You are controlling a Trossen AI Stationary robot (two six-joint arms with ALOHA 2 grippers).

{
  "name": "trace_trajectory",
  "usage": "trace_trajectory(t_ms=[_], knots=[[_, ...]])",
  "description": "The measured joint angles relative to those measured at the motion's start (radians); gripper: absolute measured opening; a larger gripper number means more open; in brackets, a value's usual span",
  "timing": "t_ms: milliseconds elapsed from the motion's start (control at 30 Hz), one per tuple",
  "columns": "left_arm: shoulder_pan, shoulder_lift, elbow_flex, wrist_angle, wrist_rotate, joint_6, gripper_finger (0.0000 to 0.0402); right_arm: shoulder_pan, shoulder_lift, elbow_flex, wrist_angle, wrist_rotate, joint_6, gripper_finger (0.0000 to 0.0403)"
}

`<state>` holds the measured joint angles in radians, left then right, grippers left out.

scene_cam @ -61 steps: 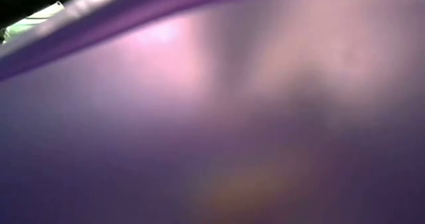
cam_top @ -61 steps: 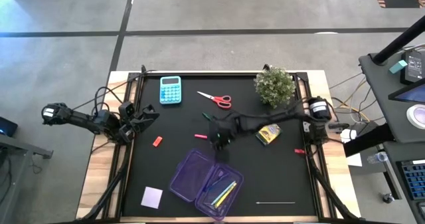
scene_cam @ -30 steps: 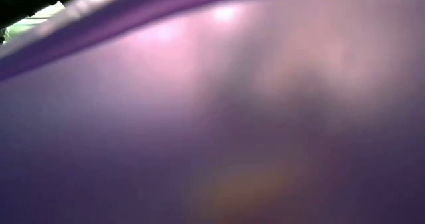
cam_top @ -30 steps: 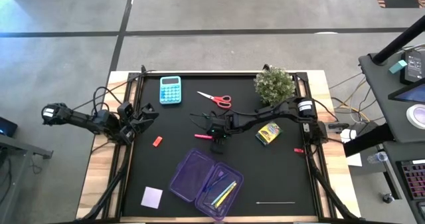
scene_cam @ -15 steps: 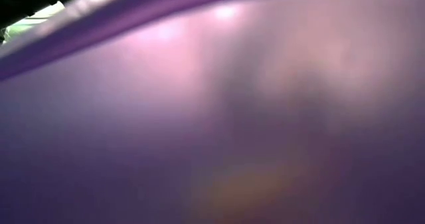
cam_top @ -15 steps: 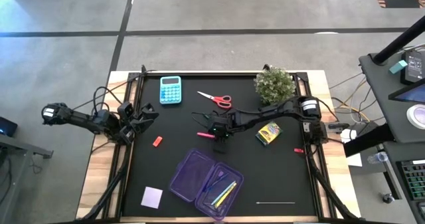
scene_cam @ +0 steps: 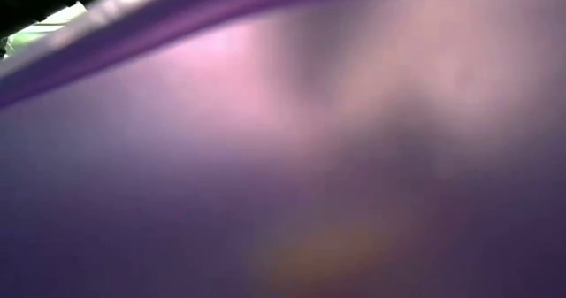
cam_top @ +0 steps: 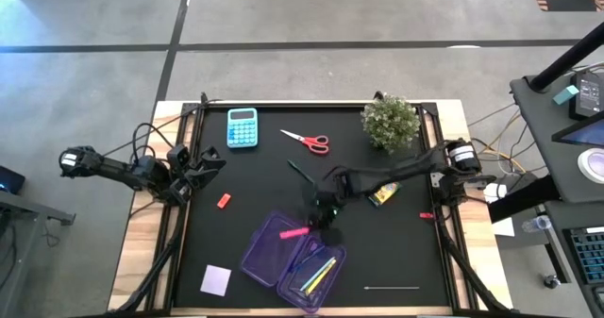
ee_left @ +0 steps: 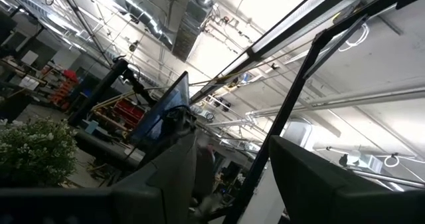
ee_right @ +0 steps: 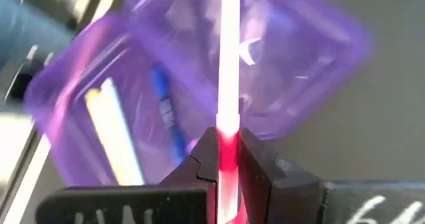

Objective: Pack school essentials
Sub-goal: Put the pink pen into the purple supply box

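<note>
Pink pen (ee_right: 229, 64) in right claw (ee_right: 228, 159); three pens in case (cam_top: 264, 259)

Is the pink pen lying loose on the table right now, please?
No, the right gripper is shut on the pink pen, holding it above the open purple case.
</note>
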<state>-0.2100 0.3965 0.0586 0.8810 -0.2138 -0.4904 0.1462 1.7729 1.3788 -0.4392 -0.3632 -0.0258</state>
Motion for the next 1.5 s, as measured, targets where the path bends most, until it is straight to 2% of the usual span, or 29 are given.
trace_trajectory(t_ms=[233, 467, 1100, 1267, 1500], knots=[[0.000, 0.002, 0.000, -0.001, 0.000, -0.002, 0.0176, 0.151, 0.029, -0.002, 0.021, -0.046, -0.090, 0.0024], [0.000, 0.013, 0.000, 0.000, 0.000, -0.040, 0.0176, 0.232, 0.104, -0.004, 0.087, -0.039, -0.050, 0.0027], [0.000, 0.069, 0.000, -0.001, 0.000, -0.057, 0.0176, 0.237, 0.128, -0.023, 0.109, 0.029, -0.143, 0.0029], [0.000, 0.066, 0.000, -0.001, 0.000, -0.057, 0.0176, 0.228, 0.128, -0.058, 0.113, 0.076, -0.145, 0.0029], [0.000, 0.066, 0.000, 0.000, 0.000, -0.055, 0.0176, 0.226, 0.128, -0.075, 0.117, 0.079, -0.143, 0.0029]])
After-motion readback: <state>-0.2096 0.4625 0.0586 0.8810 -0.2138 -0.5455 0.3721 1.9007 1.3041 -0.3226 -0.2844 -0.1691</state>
